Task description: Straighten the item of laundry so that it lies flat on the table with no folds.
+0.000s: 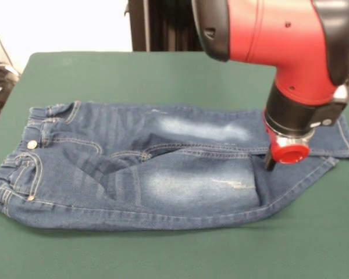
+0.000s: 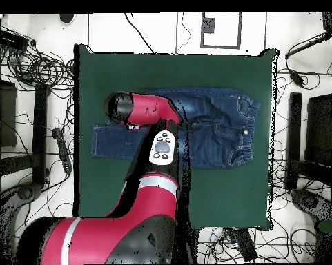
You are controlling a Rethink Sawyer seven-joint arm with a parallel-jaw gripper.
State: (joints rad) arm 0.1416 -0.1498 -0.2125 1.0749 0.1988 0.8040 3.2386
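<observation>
Moving claw (image 1: pixel 271 158) over jeans' (image 1: pixel 163 168) legs

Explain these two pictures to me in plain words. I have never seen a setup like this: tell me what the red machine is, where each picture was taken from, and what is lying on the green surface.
The red and black machine is a robot arm. One picture looks across the table at it; the other looks straight down from above, so the sides are swapped between them. The table is covered in dark green cloth. On it lies a small pair of blue jeans, spread out lengthwise, with the waist and its metal buttons at one end and the cuffs at the other. The arm's tip, the claw, comes down onto the jeans near the lower legs. The claw is closed. One leg looks partly folded under near the cuff.
</observation>
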